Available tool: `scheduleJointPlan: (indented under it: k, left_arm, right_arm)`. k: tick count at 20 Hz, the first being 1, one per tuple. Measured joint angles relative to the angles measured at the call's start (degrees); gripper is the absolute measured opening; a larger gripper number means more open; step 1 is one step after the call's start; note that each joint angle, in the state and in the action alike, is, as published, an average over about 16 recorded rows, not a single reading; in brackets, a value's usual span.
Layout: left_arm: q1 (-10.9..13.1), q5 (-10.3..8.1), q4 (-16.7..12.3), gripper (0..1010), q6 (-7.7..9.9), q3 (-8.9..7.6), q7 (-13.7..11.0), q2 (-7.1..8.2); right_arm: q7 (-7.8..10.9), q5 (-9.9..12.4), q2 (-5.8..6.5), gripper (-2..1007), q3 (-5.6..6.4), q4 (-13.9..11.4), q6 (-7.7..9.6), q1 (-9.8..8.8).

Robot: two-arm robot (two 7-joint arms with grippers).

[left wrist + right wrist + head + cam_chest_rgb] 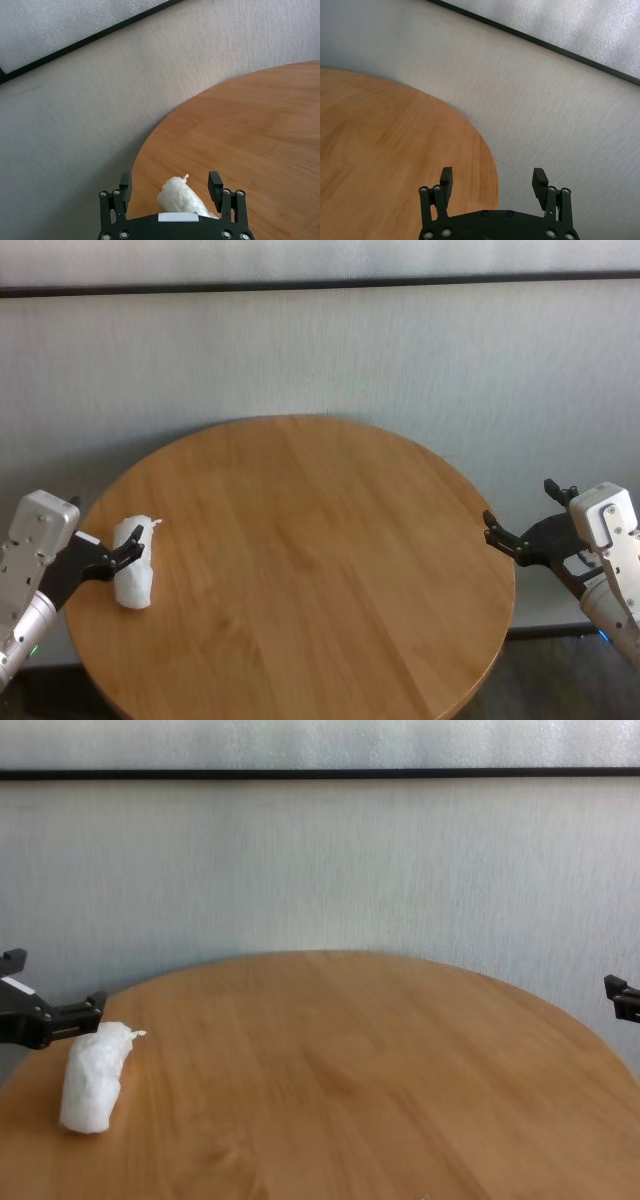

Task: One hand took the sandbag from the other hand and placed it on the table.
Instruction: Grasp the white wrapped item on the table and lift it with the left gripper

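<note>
The white sandbag (133, 575) lies on the round wooden table (320, 540) near its left edge, tied tip pointing away from me. My left gripper (105, 525), on the green-ring wrist, is open, its fingers higher than the bag's tip without pinching it; the left wrist view shows the sandbag (182, 197) beyond the spread fingers of that gripper (170, 177). In the chest view the sandbag (90, 1075) rests flat on the table. My right gripper (520, 505), on the blue-ring wrist, is open and empty beside the table's right edge; the right wrist view shows that gripper (493, 173) with nothing between its fingers.
A pale grey wall (320, 350) with a dark horizontal strip stands behind the table. The table's right rim (490, 165) runs just under my right gripper. The bare wood top (350, 1060) stretches between the two arms.
</note>
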Motion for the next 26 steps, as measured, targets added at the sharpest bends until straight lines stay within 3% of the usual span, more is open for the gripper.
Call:
scheduleJointPlan:
  k: [26]
  left_arm:
    - [0.0,0.00,0.0,1001,0.00,0.00,0.0,0.00]
  right_arm:
    - [0.00,0.0,0.00,1001,0.00,0.0,0.00,0.00]
